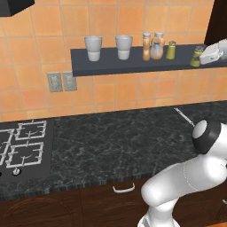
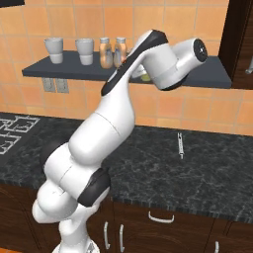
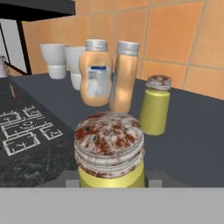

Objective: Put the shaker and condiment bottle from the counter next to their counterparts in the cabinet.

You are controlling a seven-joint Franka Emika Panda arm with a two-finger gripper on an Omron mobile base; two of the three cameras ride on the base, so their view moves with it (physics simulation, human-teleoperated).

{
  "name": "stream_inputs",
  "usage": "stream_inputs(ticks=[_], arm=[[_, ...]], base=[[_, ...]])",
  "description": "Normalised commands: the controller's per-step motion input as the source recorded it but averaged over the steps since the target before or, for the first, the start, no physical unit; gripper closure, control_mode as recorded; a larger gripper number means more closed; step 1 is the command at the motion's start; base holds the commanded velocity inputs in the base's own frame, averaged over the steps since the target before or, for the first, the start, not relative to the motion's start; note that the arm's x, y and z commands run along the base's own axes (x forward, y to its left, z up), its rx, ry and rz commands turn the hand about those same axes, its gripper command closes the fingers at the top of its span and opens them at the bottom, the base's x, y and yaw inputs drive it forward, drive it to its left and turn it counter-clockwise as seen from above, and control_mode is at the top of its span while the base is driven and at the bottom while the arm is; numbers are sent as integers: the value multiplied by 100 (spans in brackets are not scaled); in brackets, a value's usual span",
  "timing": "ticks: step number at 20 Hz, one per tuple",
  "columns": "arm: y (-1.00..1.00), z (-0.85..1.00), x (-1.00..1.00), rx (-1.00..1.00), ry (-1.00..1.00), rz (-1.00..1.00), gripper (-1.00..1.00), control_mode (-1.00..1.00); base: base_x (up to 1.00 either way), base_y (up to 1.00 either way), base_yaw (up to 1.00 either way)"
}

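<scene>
My hand (image 1: 203, 56) is up at the right part of the cabinet (image 1: 111, 64), clenched around the shaker (image 3: 110, 151), which stands upright between my fingers over the shelf; I cannot tell whether its base touches the shelf. In the hand view its rusty, speckled top sits close in front of me. Just beyond it on the shelf stands the second shaker (image 3: 155, 105), upright and apart from mine. Behind that one are 2 bottles side by side: the slim condiment bottle (image 3: 124, 77) and, touching or nearly touching it, the fat rounded bottle (image 3: 94, 73) with a pale label. Farther along the shelf stand 2 white cups (image 1: 93, 48), well apart from the bottles. Below, the black marbled surface (image 1: 115, 142) carries a thin metal utensil (image 1: 184, 116) near the wall, and a stove (image 1: 24, 146) lies at its left end.
</scene>
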Motion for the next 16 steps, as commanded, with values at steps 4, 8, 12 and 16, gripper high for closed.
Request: stream_inputs(ticks=[4,8,12,16], arm=[[52,3,38,-4,0,-6,100,-100],[20,-4,22,-2,1,-3,100,-100],[-6,-34,-1,2,0,0,100,-100],[-12,-32,6,0,-2,0,100,-100]], base=[[0,0,0],[0,0,0],[0,0,0],[0,0,0]])
